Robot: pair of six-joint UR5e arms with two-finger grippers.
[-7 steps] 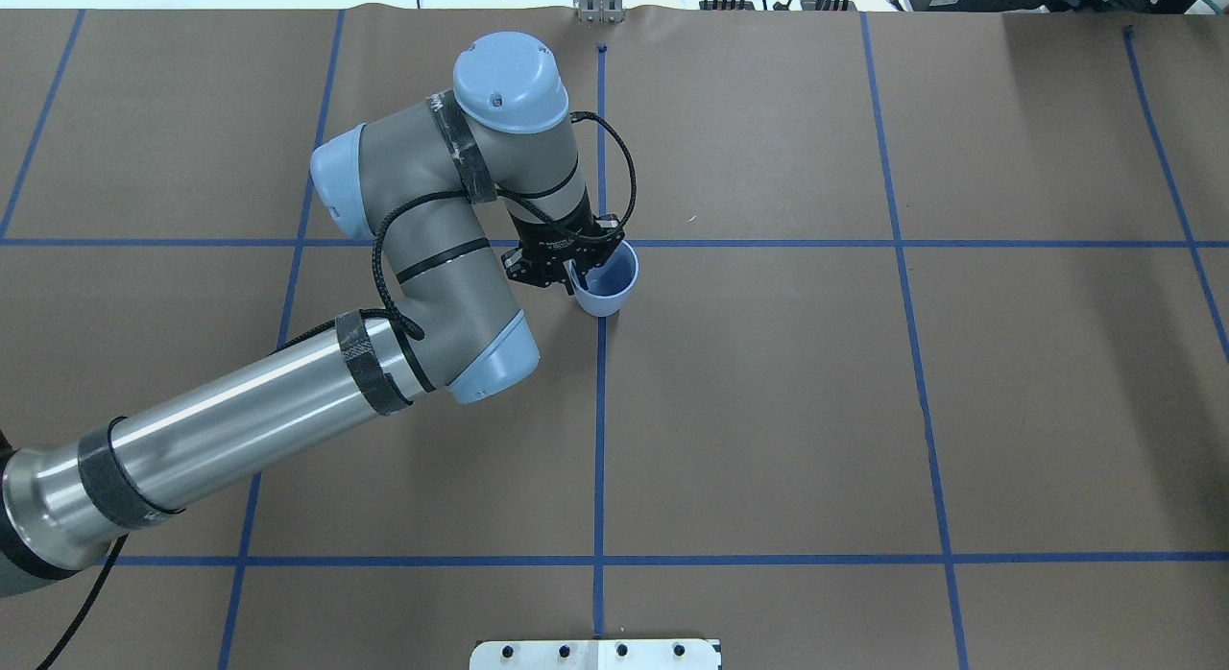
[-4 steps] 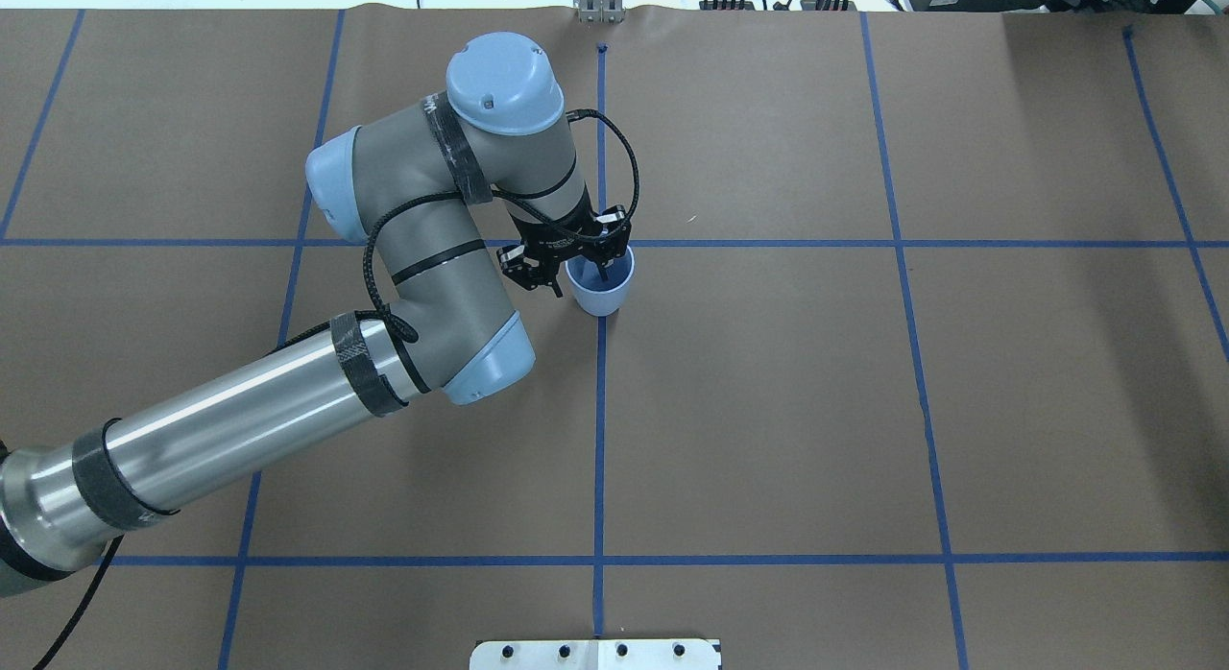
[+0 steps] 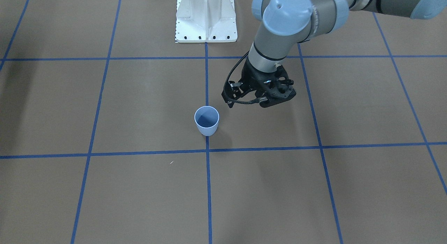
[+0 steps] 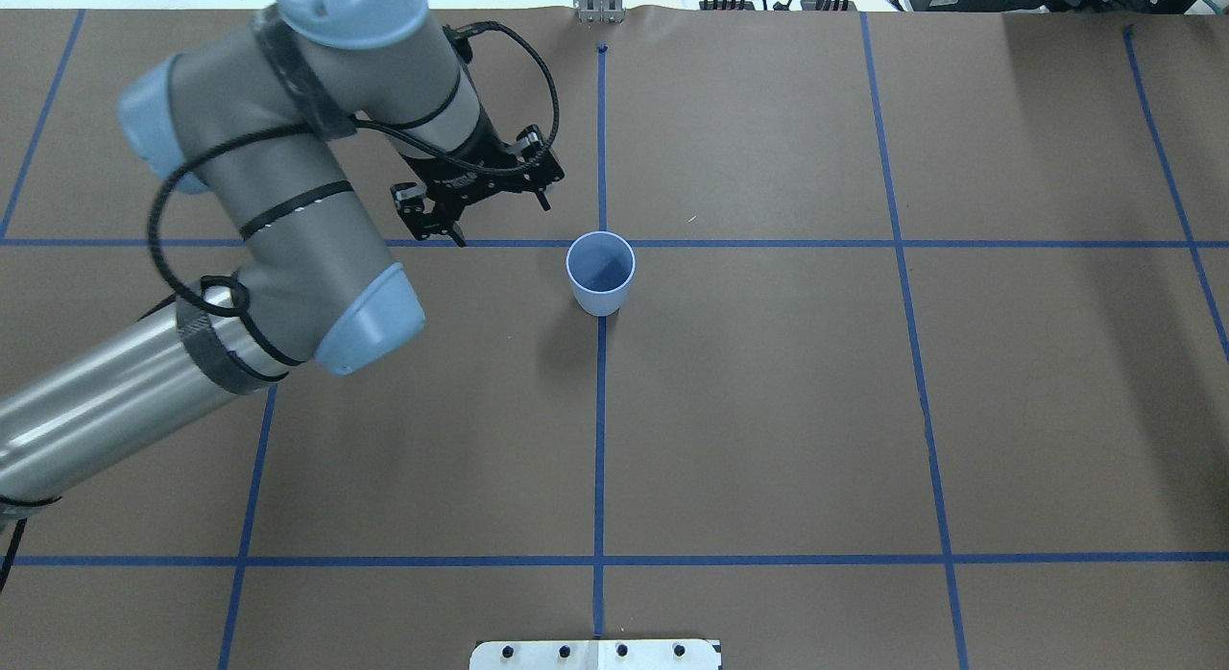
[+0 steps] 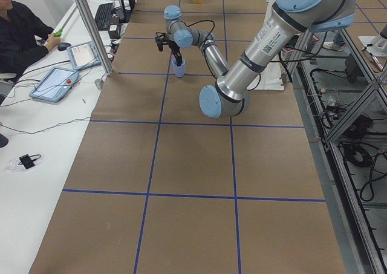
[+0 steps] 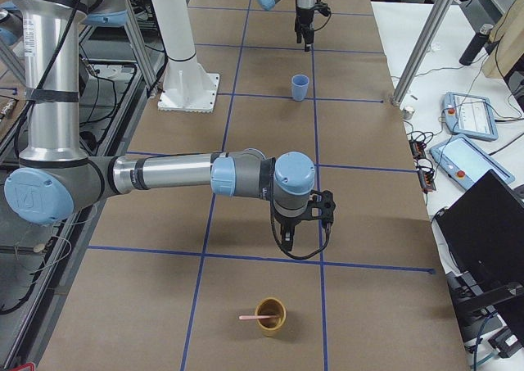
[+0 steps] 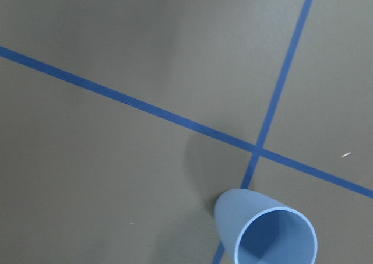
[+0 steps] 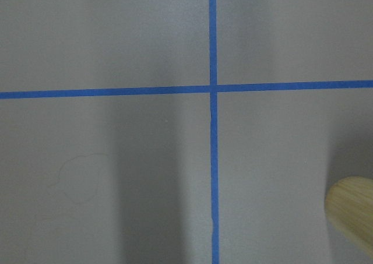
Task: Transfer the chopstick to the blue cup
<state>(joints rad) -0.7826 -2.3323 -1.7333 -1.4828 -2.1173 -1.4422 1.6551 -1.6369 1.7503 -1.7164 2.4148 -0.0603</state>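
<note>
while the blue cup (image 4: 600, 272) is standing upright on a tape line near a crossing, its mouth is facing up with nothing inside, so it is waiting as a free target for the stick. the left gripper (image 4: 501, 221) is hovering to its left and a little farther, with fingers spread apart and holding nothing, which i judge is leaving the mouth clear. the chopstick (image 6: 252, 317) is resting well apart, at the right end of the table (image 4: 768, 411), on a tan cup (image 6: 271, 320) with one end sticking out. the right gripper (image 6: 286, 242) is hanging near it, probably to fetch it. whether its fingers are apart i cannot tell.
</note>
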